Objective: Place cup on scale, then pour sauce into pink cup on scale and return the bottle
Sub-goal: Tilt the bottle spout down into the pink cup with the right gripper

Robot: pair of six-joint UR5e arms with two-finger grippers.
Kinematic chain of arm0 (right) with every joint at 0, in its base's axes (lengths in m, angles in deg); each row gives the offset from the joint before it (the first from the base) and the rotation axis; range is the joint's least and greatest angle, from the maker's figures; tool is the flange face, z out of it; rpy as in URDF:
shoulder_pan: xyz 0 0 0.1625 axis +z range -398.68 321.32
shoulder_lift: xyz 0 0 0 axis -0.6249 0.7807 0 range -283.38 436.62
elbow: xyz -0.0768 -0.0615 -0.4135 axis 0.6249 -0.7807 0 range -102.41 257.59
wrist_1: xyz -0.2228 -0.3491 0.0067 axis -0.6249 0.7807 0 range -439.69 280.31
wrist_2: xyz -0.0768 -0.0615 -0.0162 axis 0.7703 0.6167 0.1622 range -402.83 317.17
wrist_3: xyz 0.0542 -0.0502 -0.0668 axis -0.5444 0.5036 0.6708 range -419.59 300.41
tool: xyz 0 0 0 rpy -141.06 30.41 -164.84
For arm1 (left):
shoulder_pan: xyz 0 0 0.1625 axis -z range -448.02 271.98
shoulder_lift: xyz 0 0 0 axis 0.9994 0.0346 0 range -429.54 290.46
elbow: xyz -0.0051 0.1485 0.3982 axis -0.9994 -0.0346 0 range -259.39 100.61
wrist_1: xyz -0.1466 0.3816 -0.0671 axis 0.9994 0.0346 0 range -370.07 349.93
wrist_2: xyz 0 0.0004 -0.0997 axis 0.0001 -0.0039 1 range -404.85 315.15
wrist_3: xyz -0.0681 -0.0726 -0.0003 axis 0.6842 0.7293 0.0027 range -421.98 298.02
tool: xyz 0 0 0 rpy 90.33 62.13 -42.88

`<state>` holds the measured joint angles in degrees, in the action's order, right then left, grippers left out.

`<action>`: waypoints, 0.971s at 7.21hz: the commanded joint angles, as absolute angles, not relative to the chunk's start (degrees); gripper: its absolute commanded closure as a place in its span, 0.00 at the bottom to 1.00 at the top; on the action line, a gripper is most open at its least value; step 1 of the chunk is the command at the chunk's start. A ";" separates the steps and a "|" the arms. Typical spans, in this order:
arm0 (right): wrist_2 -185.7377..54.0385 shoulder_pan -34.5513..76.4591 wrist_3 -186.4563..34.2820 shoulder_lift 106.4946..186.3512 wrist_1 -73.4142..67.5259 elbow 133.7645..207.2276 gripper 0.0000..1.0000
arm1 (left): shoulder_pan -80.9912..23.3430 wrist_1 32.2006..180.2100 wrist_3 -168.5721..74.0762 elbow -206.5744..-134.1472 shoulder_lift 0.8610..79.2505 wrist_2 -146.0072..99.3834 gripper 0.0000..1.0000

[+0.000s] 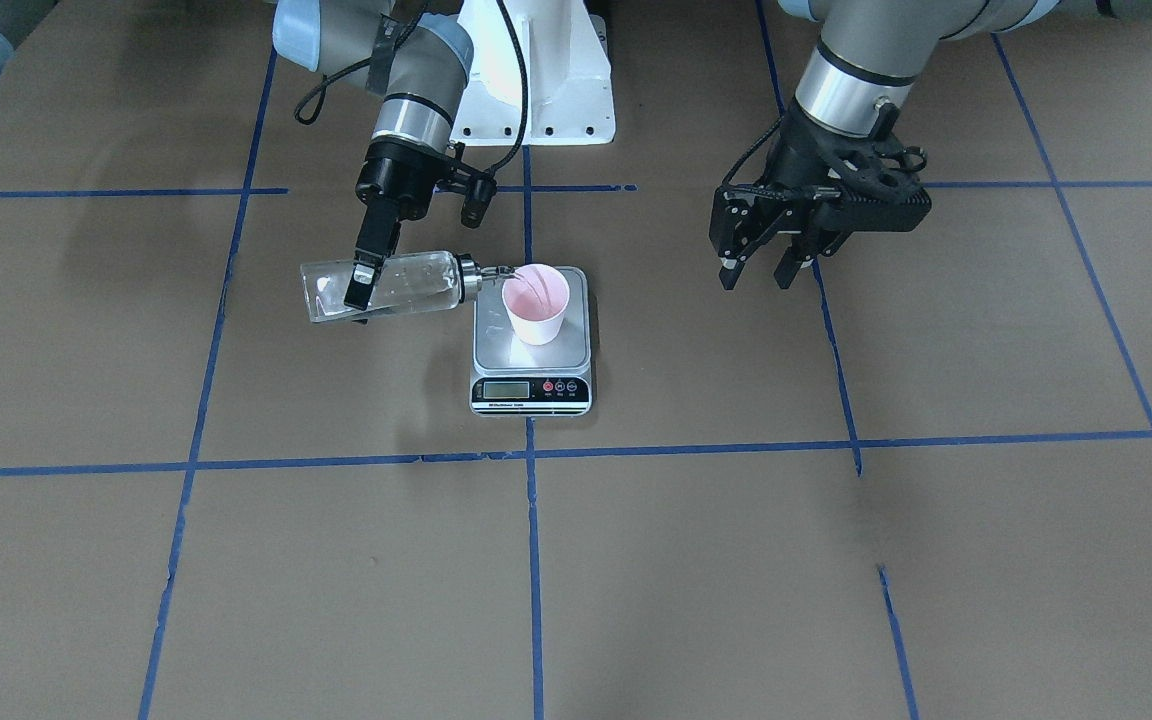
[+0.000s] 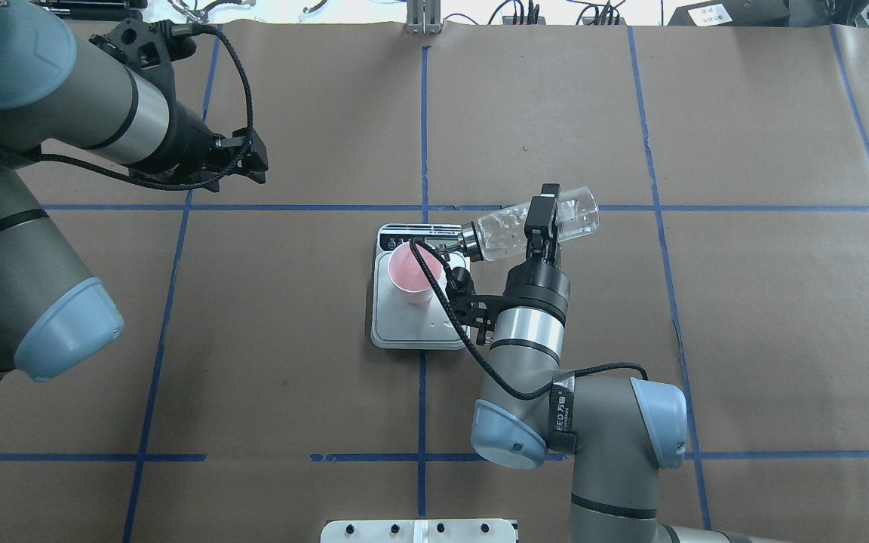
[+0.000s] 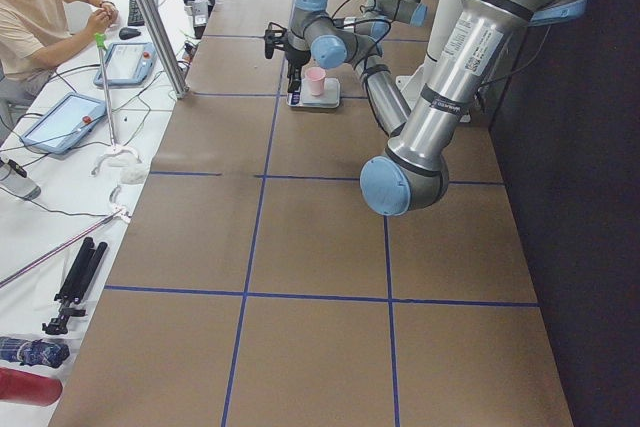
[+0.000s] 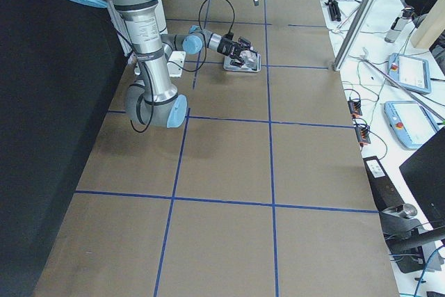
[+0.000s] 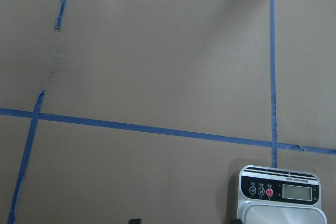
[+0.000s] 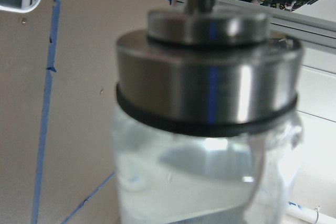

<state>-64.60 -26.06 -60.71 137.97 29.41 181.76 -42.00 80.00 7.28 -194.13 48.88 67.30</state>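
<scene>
The pale pink cup point(image 1: 536, 305) stands upright on the silver platform of the scale point(image 1: 532, 392). My right gripper point(image 1: 361, 290) is shut on the clear glass bottle point(image 1: 406, 285) and holds it tipped almost flat. The bottle's silver spout reaches over the cup's rim. Clear sauce point(image 6: 210, 182) lies along the bottle, below its metal collar point(image 6: 210, 93). From overhead, the bottle point(image 2: 498, 230) points left at the cup point(image 2: 413, 273) on the scale point(image 2: 412, 332). My left gripper point(image 1: 758, 278) is open and empty, hovering apart from the scale on the robot's left.
The table is covered in brown paper with a grid of blue tape lines. The left wrist view shows the scale's display end point(image 5: 281, 192) at its lower right. A seated person point(image 3: 40, 17) and tablets are beyond the table's far side.
</scene>
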 commanded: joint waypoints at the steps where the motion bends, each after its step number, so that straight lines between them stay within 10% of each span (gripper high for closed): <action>1: -64.36 -25.76 -57.14 137.96 29.38 181.83 1.00 | -42.05 79.93 7.28 -194.00 48.85 67.30 0.36; 7: -63.92 -25.32 -53.70 137.70 29.38 182.18 1.00 | -42.23 80.10 7.37 -193.91 48.85 67.39 0.35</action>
